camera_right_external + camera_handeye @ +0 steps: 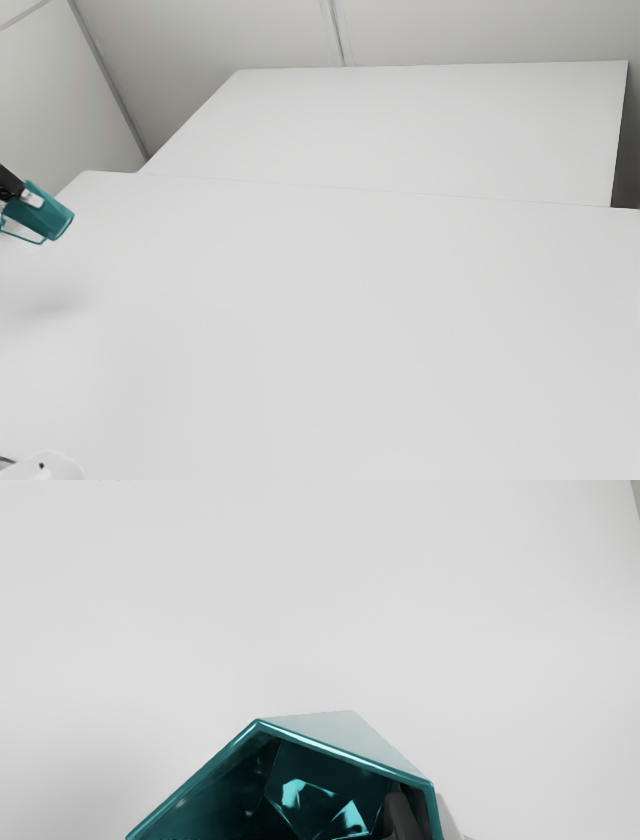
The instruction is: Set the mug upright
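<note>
Near nine o'clock of the exterior view, one mug [52,216] in the air, pinched by one gripper [31,199]

I count one mug, of teal colour, and it has one thin handle [25,238], which sits on its seven-to-eight o'clock side in the exterior view. The mug is tilted, not upright: its closed end points to about four o'clock, and its open mouth is turned toward the gripper. It hangs above the nearer table [350,320], and one soft shadow [50,305] lies under it, between eight and nine o'clock.

The mug is the one container. Within it is one dark finger [398,816], close to a corner of the mouth; the angular inner walls and the floor give bright teal reflections. The second finger [448,816], paler, is on the outside of the same wall. So the hand is narrow, closed on the wall of the mug, and it carries the mug by this wall.

Of tables there are two, both white. The farther table [420,130] spreads from eleven to one o'clock, behind the nearer one. Between seven and eight o'clock is one white rounded object [50,468], cut by the border; what it is, I cannot tell.
</note>
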Robot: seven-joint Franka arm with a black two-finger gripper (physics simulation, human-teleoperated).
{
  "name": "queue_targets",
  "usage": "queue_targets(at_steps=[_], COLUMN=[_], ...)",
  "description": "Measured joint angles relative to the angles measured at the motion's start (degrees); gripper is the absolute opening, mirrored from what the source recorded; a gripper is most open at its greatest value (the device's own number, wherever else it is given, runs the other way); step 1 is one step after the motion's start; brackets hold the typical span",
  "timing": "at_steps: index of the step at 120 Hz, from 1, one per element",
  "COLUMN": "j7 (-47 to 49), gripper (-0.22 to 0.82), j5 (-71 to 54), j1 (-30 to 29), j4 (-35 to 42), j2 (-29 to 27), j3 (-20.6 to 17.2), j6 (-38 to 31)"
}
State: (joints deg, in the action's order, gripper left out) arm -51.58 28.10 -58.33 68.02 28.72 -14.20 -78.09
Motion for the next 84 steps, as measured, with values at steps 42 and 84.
queue_targets(at_steps=[42, 84], j7=[2.24, 8.87], gripper=[-0.18, -0.18], j5=[-4.92, -18.4], j1=[50.25, 80.07], j4=[23.2, 41.77], j2=[-17.5, -25.98], j3=[39.05, 50.04], j6=[-9.48, -27.85])
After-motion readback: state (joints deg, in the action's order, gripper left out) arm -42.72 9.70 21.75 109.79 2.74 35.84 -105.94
